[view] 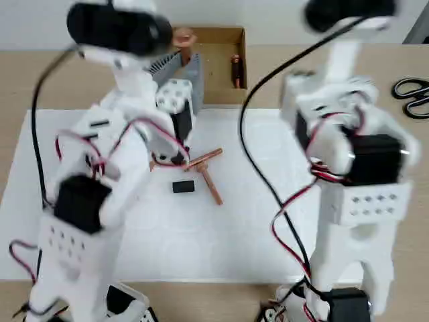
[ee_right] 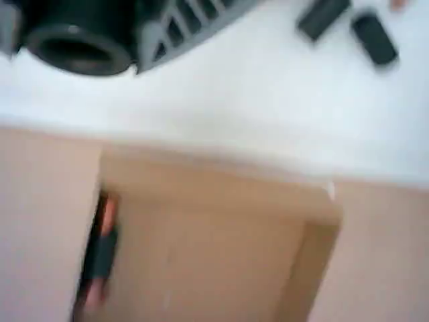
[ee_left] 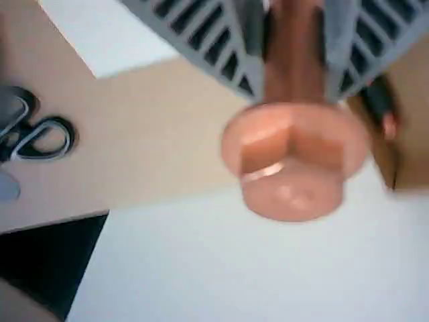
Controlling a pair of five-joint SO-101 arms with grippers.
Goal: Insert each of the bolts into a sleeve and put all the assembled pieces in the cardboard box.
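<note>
My left gripper (view: 181, 67) hangs at the left side of the cardboard box (view: 224, 37), shut on a copper bolt (view: 184, 39). In the left wrist view the bolt (ee_left: 291, 161) points its hex head at the camera, with the gripper (ee_left: 291, 40) clamped on its shank. My right gripper (ee_right: 74, 37) is shut on a black sleeve (ee_right: 77, 48), held above the white mat near the box (ee_right: 221, 235). One assembled piece (view: 236, 70) lies inside the box (ee_right: 100, 248). On the mat lie two bolts (view: 204, 159) (view: 212, 186) and two loose sleeves (view: 183, 186).
A white mat (view: 201, 248) covers the table's middle. Scissors (view: 412, 94) lie at the far right on the bare wood. Two loose sleeves (ee_right: 322, 17) (ee_right: 374, 37) rest on the mat in the right wrist view. Both arms' cables hang over the mat.
</note>
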